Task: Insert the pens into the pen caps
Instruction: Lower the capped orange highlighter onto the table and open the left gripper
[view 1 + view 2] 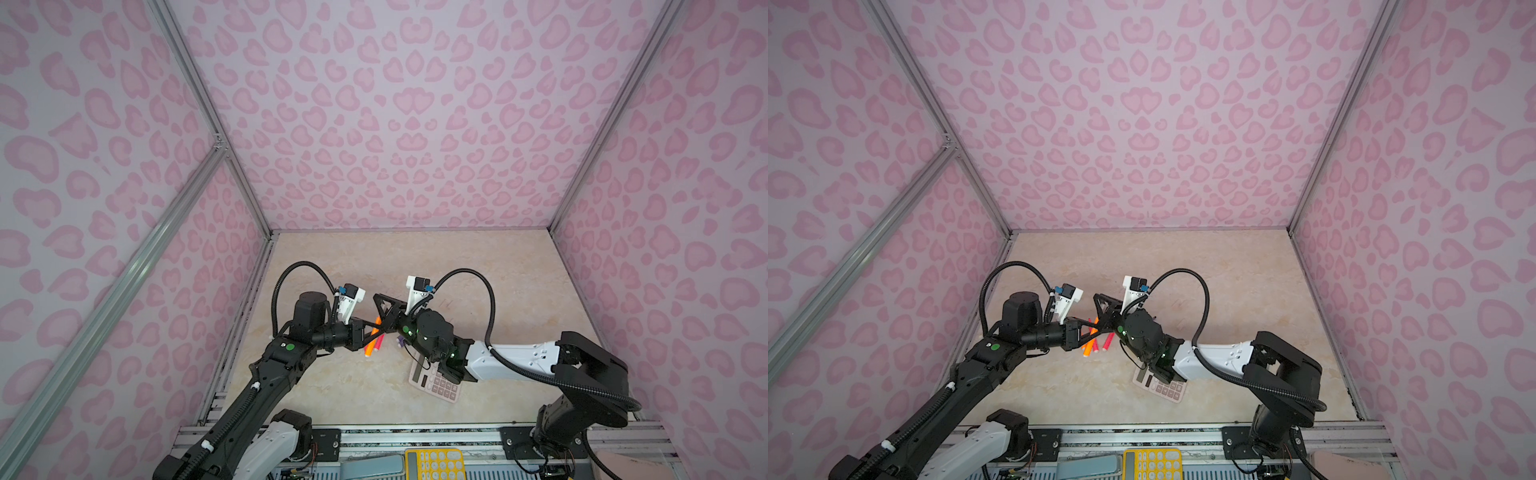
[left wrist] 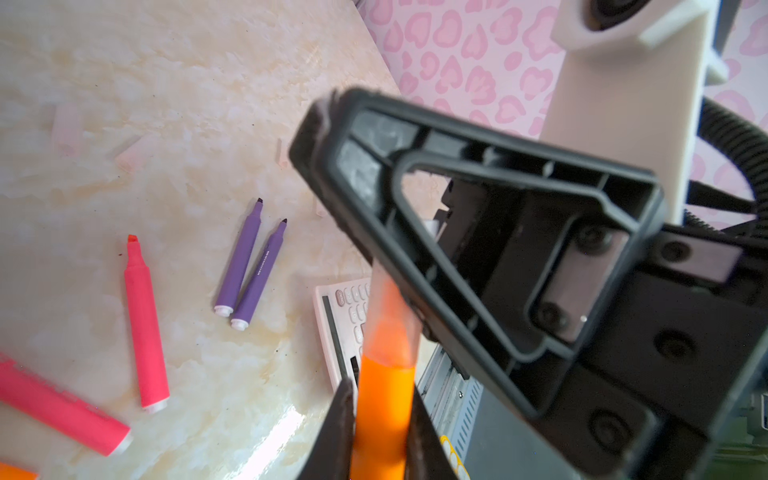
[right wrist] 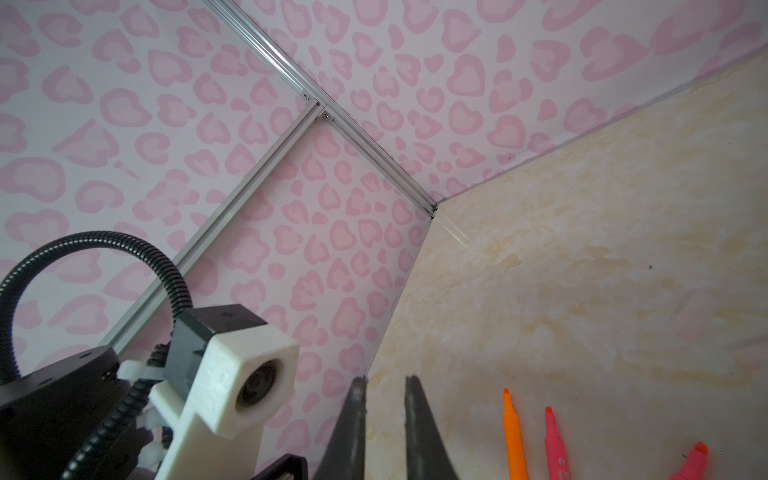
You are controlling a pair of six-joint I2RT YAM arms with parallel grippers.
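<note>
My left gripper (image 2: 382, 395) is shut on an orange pen (image 2: 384, 419), held above the table. A clear pen cap (image 2: 392, 316) sits over that pen's tip and runs in between the fingers of my right gripper (image 3: 385, 384), which is shut on it. In both top views the two grippers (image 1: 372, 326) (image 1: 380, 307) meet mid-table. Two purple pens (image 2: 241, 257) lie side by side on the table. Two pink-red pens (image 2: 145, 324) (image 2: 58, 407) and a second orange pen (image 3: 514, 436) lie near them. Faint loose pen caps (image 2: 131, 156) lie farther off.
A pinkish calculator (image 1: 434, 384) lies under my right forearm. A yellow calculator (image 1: 434, 463) sits below the table's front rail. Pink patterned walls (image 1: 395, 124) close the marble table (image 1: 478, 257) on three sides.
</note>
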